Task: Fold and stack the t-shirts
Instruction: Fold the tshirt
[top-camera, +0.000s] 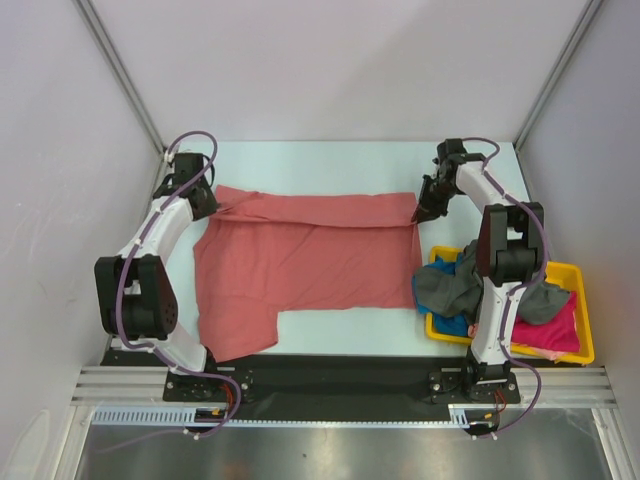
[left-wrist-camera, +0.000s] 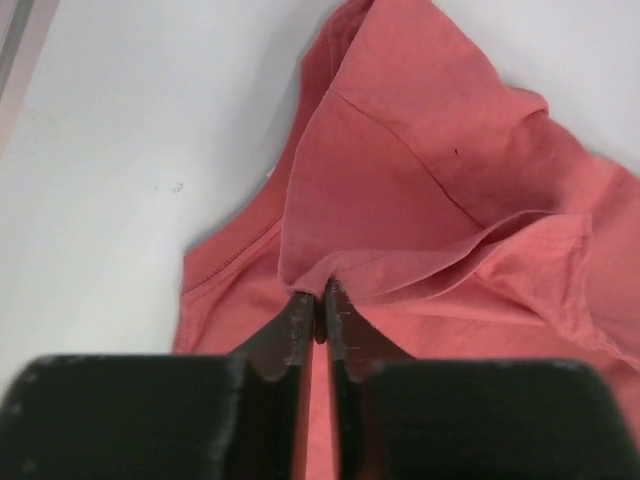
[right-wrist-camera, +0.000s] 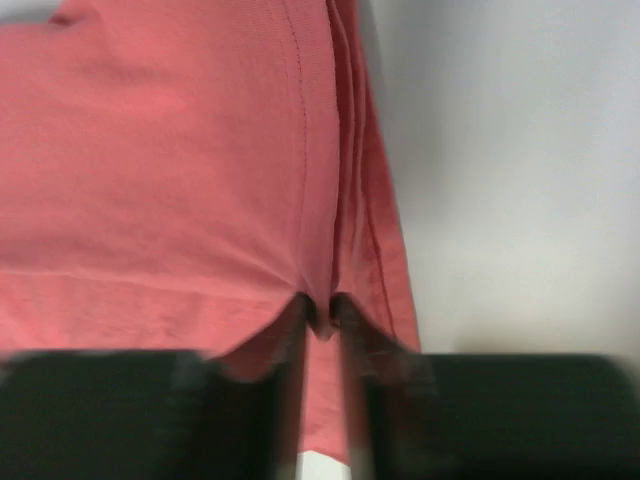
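Salmon-red cloth t-shirt (top-camera: 300, 260) spread, far edge folded over. Left gripper (left-wrist-camera: 318, 310) pinched tight on left corner; right gripper (right-wrist-camera: 322, 318) nipping right hem, jaws barely parted. White table (top-camera: 320, 160) strip beyond.

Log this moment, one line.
left gripper: shut on salmon-red t-shirt, far-left edge | right gripper: shut on its far-right edge | fold: far strip folded over | other tees: in yellow tray

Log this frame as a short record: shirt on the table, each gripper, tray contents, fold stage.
shirt on table: salmon-red t-shirt, spread out, far edge doubled over
left gripper: shut on its far-left corner
right gripper: pinching its far-right corner
yellow tray: dark grey t-shirt, blue t-shirt, magenta t-shirt, all crumpled
stage: nothing fully folded or stacked yet
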